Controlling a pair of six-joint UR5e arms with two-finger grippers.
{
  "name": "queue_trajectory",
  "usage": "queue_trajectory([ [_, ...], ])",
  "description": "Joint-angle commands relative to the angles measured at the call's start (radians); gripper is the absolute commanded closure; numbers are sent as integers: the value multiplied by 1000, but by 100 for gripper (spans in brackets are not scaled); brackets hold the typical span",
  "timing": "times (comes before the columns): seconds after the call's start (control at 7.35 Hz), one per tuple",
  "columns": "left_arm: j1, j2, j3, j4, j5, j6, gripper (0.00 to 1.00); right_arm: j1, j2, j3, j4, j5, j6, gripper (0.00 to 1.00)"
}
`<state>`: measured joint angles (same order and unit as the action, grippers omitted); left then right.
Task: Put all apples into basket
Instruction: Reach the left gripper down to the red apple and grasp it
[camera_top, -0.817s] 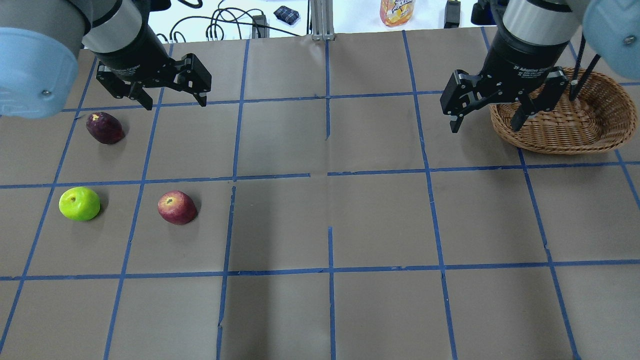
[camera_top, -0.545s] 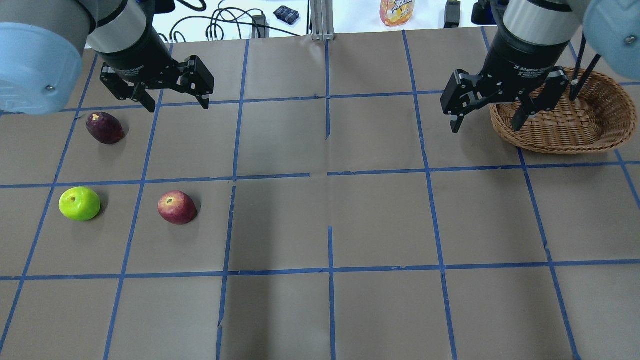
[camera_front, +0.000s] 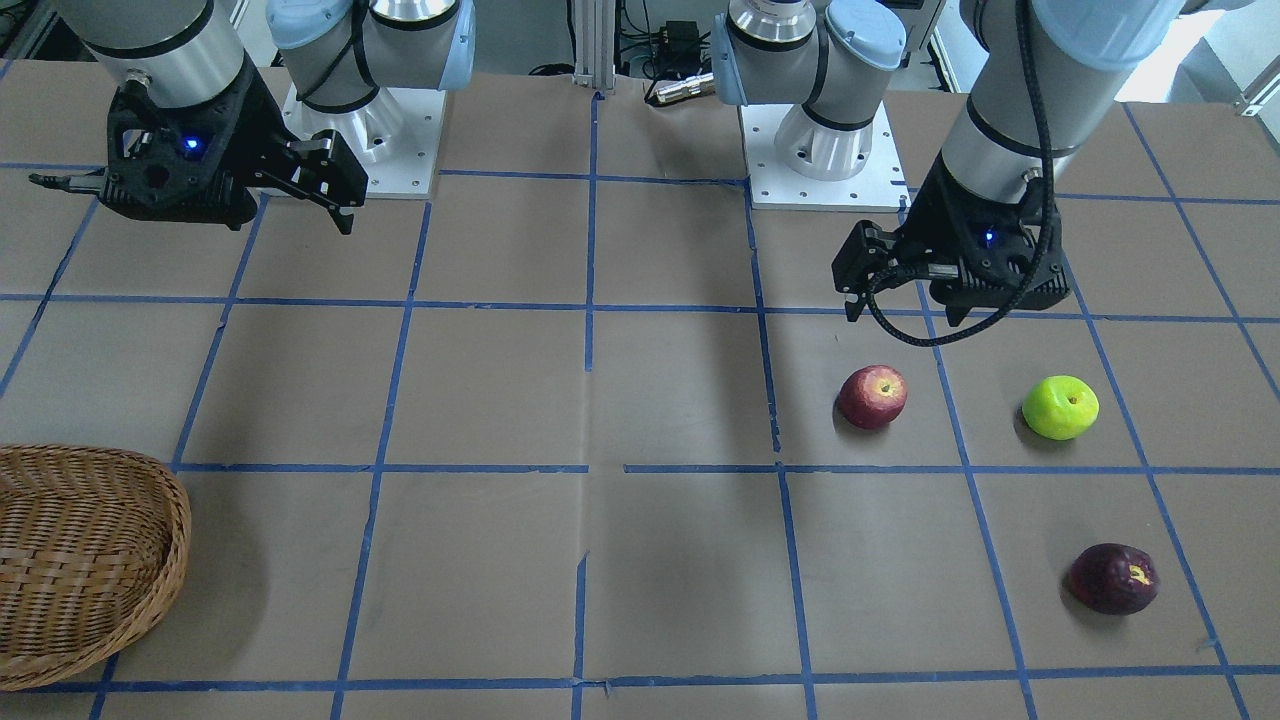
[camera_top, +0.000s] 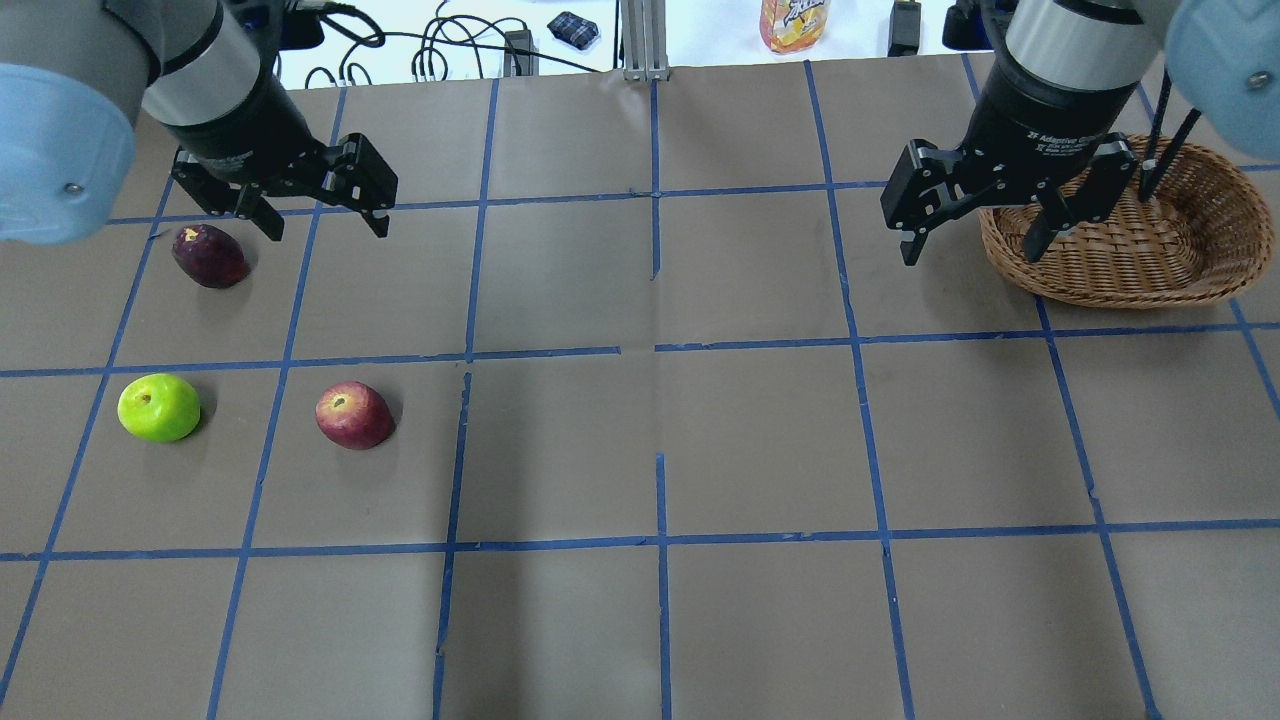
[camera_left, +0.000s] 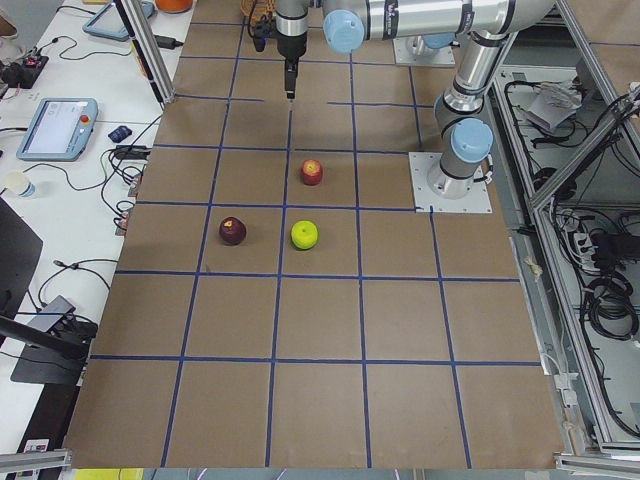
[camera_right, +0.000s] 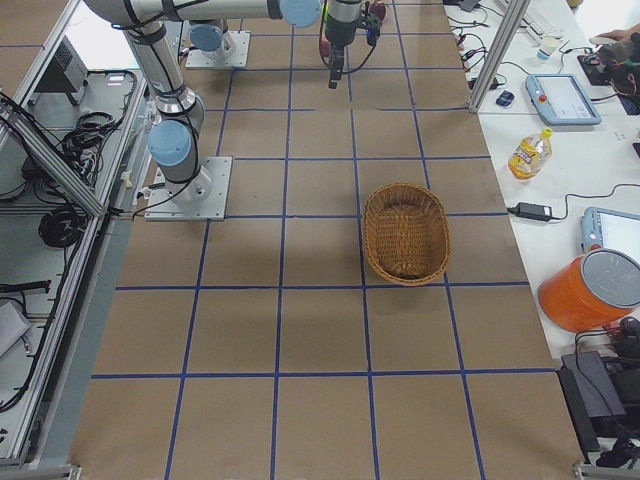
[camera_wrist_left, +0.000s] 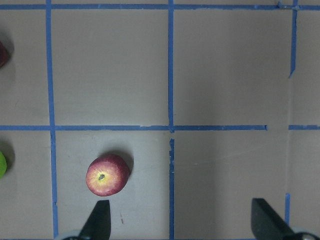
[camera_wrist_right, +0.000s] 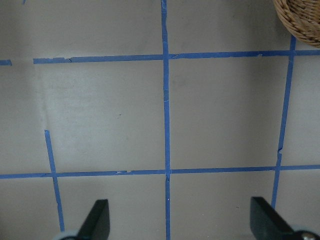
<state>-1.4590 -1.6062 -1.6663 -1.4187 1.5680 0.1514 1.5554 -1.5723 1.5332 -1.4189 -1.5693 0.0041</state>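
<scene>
Since half a second ago the left gripper has slid sideways, away from the table's middle and toward the dark maroon apple with a yellow spot. The right gripper has stayed put. Both pairs of jaws stand wide open, holding nothing, above the brown paper-covered table with its blue tape grid. The maroon apple lies on its side just outside the left jaws, long axis slanted across the grid, spot at the end away from the robot. In the left wrist view the round red apple with yellowish blush sits stem hollow up, just ahead of one fingertip rather than between the two. The bright lime-green apple rests further outboard, hollow up too. Bare paper surrounds each apple. The shallow oval light-brown wicker basket lies to the outer side of the right jaws, long axis along the table, well apart from the apples with open paper between. An orange drink bottle and black cables lie past the far edge.
</scene>
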Motion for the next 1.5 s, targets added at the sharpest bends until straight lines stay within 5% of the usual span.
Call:
queue_trajectory([
  [0.0,174,-12,-221,183,-3,144,0,0,-3,11,3,2,8,0],
  [0.27,190,-23,-366,349,-9,132,0,0,-23,42,-5,0,2,0],
  [1.36,152,-250,-378,420,-16,117,0,0,-26,47,-3,0,10,0],
])
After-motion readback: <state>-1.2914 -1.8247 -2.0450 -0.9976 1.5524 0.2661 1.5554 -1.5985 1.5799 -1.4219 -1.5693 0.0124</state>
